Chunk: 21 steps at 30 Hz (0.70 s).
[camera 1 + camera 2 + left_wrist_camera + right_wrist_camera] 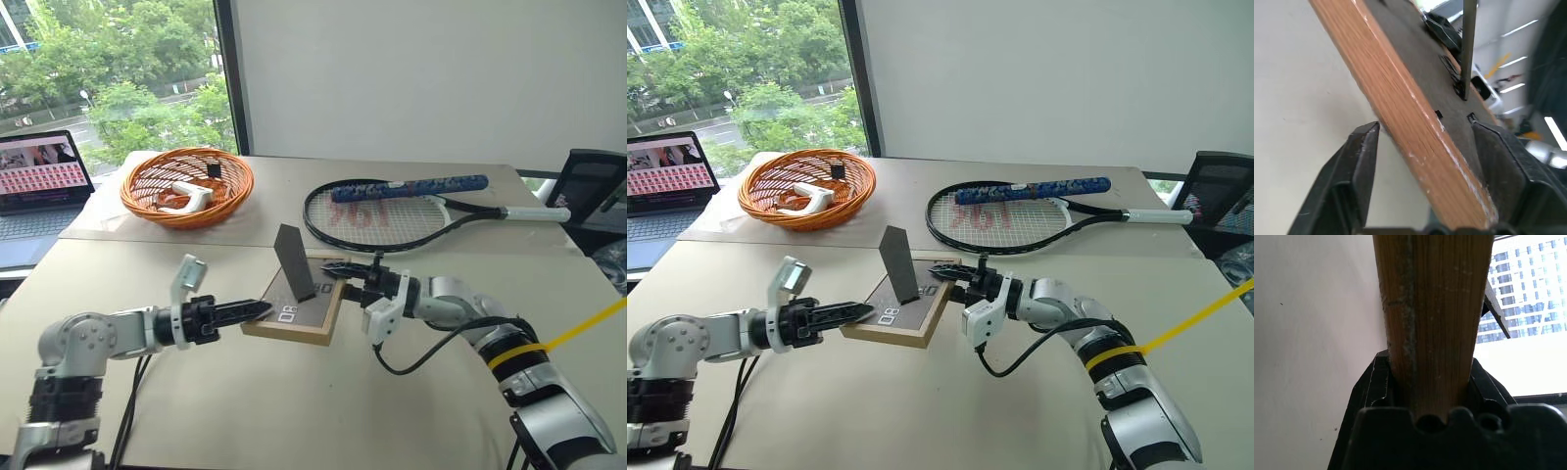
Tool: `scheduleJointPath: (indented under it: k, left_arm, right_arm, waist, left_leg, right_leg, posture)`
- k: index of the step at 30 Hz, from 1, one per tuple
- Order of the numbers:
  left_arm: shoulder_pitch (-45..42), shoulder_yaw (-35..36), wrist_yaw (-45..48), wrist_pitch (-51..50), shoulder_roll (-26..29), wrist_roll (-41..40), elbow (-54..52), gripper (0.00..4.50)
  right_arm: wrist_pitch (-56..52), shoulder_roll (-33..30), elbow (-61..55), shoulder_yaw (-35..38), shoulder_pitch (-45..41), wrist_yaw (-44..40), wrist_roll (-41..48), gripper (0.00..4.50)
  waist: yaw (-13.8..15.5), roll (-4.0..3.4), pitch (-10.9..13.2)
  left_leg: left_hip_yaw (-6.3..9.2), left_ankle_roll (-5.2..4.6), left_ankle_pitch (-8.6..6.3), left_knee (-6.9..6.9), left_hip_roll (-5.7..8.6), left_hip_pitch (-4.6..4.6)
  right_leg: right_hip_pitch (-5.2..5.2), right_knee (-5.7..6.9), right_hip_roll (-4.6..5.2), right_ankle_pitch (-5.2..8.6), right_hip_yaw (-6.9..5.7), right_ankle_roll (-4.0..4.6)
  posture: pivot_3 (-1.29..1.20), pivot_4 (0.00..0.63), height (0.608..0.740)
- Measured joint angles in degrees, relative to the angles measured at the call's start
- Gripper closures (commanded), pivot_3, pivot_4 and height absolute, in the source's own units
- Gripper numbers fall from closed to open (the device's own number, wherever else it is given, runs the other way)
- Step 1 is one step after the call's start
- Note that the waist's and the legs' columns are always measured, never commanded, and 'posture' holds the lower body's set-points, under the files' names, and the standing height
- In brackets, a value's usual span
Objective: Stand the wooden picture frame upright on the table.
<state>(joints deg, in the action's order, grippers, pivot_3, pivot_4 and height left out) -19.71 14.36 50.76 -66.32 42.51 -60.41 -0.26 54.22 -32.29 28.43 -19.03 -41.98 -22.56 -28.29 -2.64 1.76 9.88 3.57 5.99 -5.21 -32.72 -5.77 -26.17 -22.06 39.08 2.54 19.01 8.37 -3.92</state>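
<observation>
The wooden picture frame (291,333) is face down over the middle of the table (294,421), its dark grey back with a white label turned up. Its fold-out stand (294,262) sticks up from the back. My right gripper (331,266) reaches in from the right and is shut on the frame's far right edge; in the right wrist view the wooden edge (1430,323) is clamped between the jaws. My left gripper (263,310) is at the frame's left corner and open, with one finger (1352,176) on each side of the wooden edge (1400,112) and a gap showing.
An orange wicker basket (186,186) holding a few items sits at the back left. A tennis racket (392,215) lies behind the frame at the back right. An open laptop (39,181) is at the far left, and a black chair (593,186) stands past the table's right edge.
</observation>
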Motion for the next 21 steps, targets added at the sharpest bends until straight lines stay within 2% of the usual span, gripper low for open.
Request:
scheduleJointPath:
  k: [3, 5, 8, 11, 12, 15, 21]
  left_arm:
    - [4.2, 1.23, 1.75, 7.83, 2.53, 5.79, -0.73, 0.0]
    - [8.55, 0.71, 3.85, 12.95, 3.49, 10.05, -1.09, 0.0]
    - [11.47, -0.2, 4.49, 19.13, 4.37, 15.97, -1.05, 0.0]
    - [9.39, 1.56, -0.83, 25.22, 1.25, 20.06, -1.28, 0.0]
    - [8.93, 1.92, -2.56, 28.09, 0.0, 21.57, -1.86, 0.0]
    - [8.74, 2.08, -5.26, 34.89, -1.73, 25.5, -4.55, 0.0]
    - [9.48, 1.74, -9.53, 38.65, -3.93, 29.47, -10.59, 0.0]
  right_arm:
    - [-5.41, 0.97, 1.94, 0.07, -0.15, -7.12, 9.87, 3.21]
    - [-12.47, 3.16, 0.99, 2.03, -0.92, -13.08, 20.41, 3.22]
    - [-34.12, 7.96, -3.68, 5.91, -1.77, -22.91, 38.81, 3.23]
    - [-63.67, 12.7, -4.73, 10.94, -3.88, -25.26, 55.12, 3.23]
    - [-70.1, 13.29, -4.29, 11.77, -4.39, -25.23, 57.53, 3.23]
    - [-79.82, 13.62, -4.08, 11.91, -4.32, -26.0, 59.45, 3.23]
    - [-89.02, 14.29, -3.48, 12.5, -3.23, -27.42, 59.46, 3.23]
  waist:
    - [0.05, -0.03, 0.02]
    - [-0.03, -0.08, 0.06]
    - [0.05, -0.09, 0.06]
    - [0.92, -0.11, 0.07]
    - [1.09, -0.1, 0.07]
    - [1.34, -0.13, 0.08]
    - [1.42, -0.13, 0.08]
  left_leg:
    - [0.0, -0.01, 0.0, 0.0, 0.0, -0.01]
    - [-0.01, -0.01, -0.01, 0.01, -0.04, 0.0]
    - [0.01, -0.02, 0.0, 0.01, -0.09, 0.01]
    - [0.0, -0.09, 0.05, -0.05, -0.08, -0.02]
    - [0.0, -0.09, 0.05, -0.06, -0.09, -0.03]
    - [-0.03, -0.09, 0.05, 0.0, -0.08, -0.12]
    - [-0.04, -0.14, 0.01, 0.04, -0.09, -0.14]
  right_leg:
    - [0.01, -0.01, 0.0, 0.0, 0.0, 0.0]
    - [0.01, -0.01, -0.02, 0.0, -0.01, 0.0]
    - [0.02, 0.07, -0.06, -0.01, -0.04, 0.02]
    - [0.01, 0.1, -0.03, -0.01, -0.11, 0.01]
    - [-0.01, 0.1, -0.04, -0.01, -0.11, 0.01]
    - [-0.15, 0.08, -0.04, -0.01, -0.08, 0.01]
    - [-0.17, 0.04, -0.05, -0.01, -0.09, 0.02]
  posture:
    - [0.0, 0.15, 0.725]
    - [0.0, 0.15, 0.725]
    - [0.0, 0.15, 0.725]
    - [0.0, 0.15, 0.725]
    - [0.0, 0.15, 0.725]
    - [0.0, 0.15, 0.725]
    - [0.0, 0.15, 0.725]
